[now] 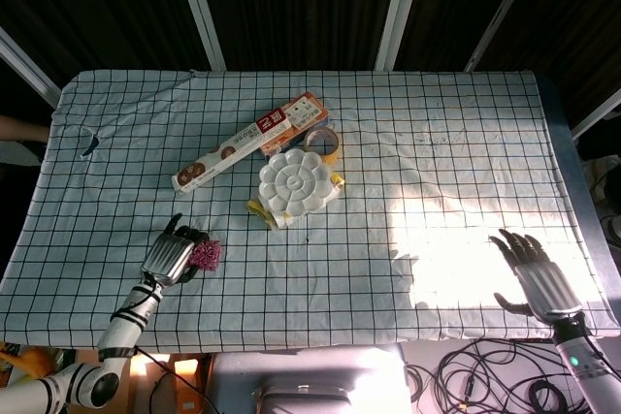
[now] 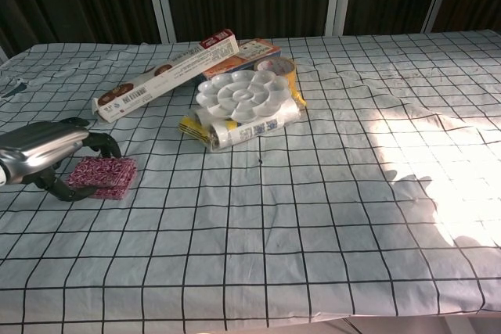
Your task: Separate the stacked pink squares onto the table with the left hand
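The stacked pink squares (image 2: pixel 103 175) lie at the table's near left, their near edge raised a little off the checked cloth. My left hand (image 2: pixel 45 156) curls around them: fingers (image 2: pixel 100 142) reach over the far edge and the thumb sits at the near edge. From the head view the squares (image 1: pixel 206 252) show just right of the left hand (image 1: pixel 171 258). My right hand (image 1: pixel 535 274) hovers open over the sunlit cloth at the near right, holding nothing; the chest view does not show it.
A white flower-shaped palette (image 1: pixel 293 181) sits on a white roll and yellow items mid-table. Behind it lie a long foil box (image 1: pixel 250 141) and a tape roll (image 1: pixel 324 140). The table's front edge (image 1: pixel 291 341) runs close to both hands.
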Motion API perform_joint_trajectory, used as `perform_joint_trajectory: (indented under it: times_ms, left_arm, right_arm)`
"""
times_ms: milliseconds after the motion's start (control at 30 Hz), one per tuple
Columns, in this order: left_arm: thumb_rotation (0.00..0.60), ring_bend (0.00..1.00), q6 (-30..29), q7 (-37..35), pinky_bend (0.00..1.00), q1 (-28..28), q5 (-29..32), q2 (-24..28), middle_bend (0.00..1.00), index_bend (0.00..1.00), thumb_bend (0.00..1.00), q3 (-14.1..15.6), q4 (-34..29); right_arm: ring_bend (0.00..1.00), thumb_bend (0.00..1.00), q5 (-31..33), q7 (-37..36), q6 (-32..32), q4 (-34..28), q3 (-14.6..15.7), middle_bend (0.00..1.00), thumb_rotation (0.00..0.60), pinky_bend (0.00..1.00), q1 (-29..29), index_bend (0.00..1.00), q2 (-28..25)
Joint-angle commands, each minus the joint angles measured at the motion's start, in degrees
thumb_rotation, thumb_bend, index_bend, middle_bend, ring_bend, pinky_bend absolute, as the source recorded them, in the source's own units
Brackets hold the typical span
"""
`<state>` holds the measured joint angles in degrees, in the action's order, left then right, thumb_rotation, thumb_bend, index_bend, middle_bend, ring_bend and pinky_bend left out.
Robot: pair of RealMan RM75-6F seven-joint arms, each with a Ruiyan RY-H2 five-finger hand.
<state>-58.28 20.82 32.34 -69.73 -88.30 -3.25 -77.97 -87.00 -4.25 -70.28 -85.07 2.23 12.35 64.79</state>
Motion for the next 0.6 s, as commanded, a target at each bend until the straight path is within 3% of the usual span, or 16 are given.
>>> perform_joint_trajectory:
  times_ms: [33, 333, 600]
  left_arm:
    - [0.6, 0.24, -0.99, -0.28, 0.0, -0.42, -0.84, 0.21, 0.63, 0.61, 0.36, 0.12, 0.02]
    - [0.6, 0.24, -4.75, -0.03, 0.0, -2.98, -0.91, 4.62, 0.63, 0.61, 0.36, 0.02, -2.06]
    - [0.6, 0.21, 0.6, -4.09, 0.0, -4.04, 4.16, 5.2, 0.59, 0.56, 0.37, -0.19, 4.44]
  right_arm:
    - [0.0, 0.19, 0.01, 0.03, 0.03, 0.0, 0.01, 0.0, 0.6, 0.0, -0.03, 0.0, -0.02]
    - [0.0, 0.19, -0.25, -0.09, -0.27, -0.13, 0.05, 0.0, 0.6, 0.0, -0.25, 0.0, -0.17]
    - [0.0, 0.19, -0.47, 0.36, -0.32, -0.51, 0.1, 0.0, 0.6, 0.0, -0.32, 0.0, -0.14]
